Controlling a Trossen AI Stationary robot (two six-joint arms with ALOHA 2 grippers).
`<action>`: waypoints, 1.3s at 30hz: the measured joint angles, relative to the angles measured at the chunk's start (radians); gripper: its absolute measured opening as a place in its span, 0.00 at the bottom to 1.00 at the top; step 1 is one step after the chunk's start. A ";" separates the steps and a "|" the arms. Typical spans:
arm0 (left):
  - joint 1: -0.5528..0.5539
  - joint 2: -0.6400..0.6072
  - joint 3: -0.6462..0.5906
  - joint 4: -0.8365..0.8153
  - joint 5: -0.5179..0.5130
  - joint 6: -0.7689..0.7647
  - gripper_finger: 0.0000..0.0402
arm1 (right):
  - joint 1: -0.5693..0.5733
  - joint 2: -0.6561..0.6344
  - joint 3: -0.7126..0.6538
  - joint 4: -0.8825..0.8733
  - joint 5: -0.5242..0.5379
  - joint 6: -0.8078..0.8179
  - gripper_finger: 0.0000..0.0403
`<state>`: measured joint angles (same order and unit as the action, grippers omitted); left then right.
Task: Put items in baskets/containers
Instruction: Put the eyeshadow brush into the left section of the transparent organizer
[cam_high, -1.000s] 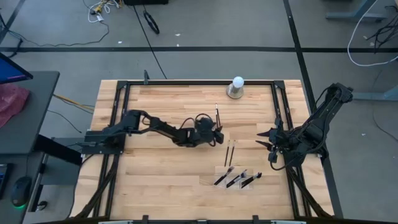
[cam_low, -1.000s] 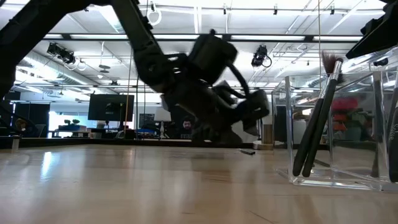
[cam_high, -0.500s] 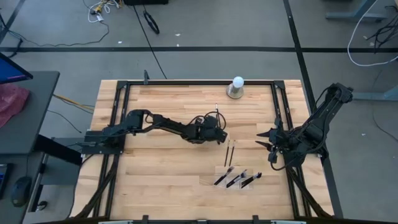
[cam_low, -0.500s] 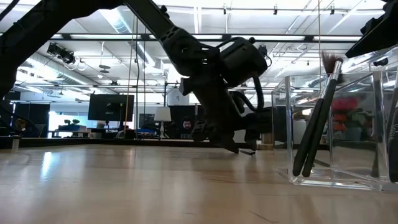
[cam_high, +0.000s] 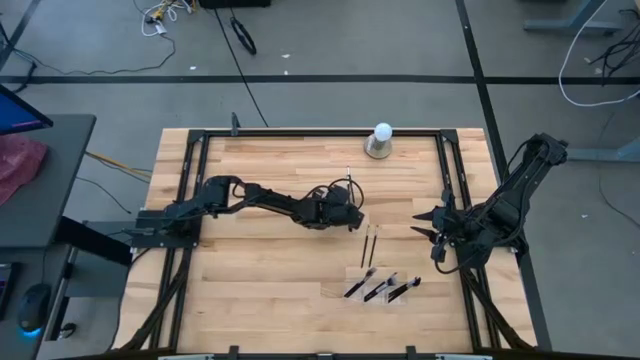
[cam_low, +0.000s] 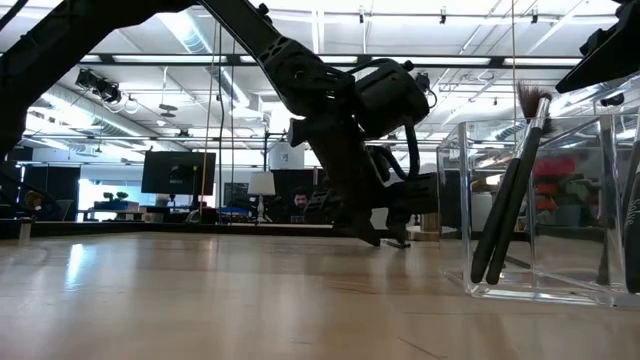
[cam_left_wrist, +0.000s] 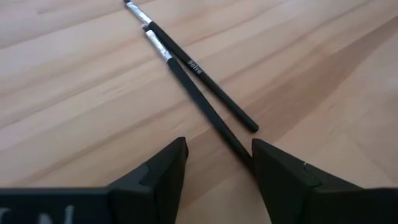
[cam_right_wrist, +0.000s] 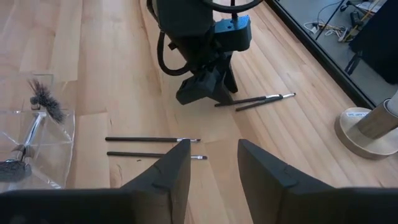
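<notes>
The left pincer (cam_high: 352, 203) sits low on the tabletop (cam_high: 260, 270), its fingers spread around the end of one brush (cam_left_wrist: 199, 96); a second brush (cam_left_wrist: 193, 65) lies touching it. The white ball (cam_high: 381, 141) stands near, by the far edge. The clear tray (cam_high: 382, 287) blocks the near side. The tabletop's left half is bare wood.

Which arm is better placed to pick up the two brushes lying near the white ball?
Left. The left gripper is open, low over the pair of brushes, while the right gripper waits at the table's right edge.
</notes>
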<state>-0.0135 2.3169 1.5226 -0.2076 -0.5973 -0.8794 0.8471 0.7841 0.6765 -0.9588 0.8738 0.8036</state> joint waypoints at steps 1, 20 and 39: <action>0.000 0.000 0.000 -0.002 0.000 0.000 0.45 | 0.000 0.000 0.000 0.000 0.000 0.000 0.33; -0.039 -0.093 -0.009 -0.264 0.073 0.001 0.23 | 0.000 -0.001 -0.013 0.020 0.000 -0.007 0.33; -0.144 -0.182 -0.007 -0.509 0.033 -0.112 0.35 | 0.000 -0.001 -0.122 0.188 -0.048 -0.073 0.33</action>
<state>-0.1578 2.1349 1.5155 -0.7161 -0.5647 -0.9918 0.8474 0.7834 0.5541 -0.7705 0.8262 0.7309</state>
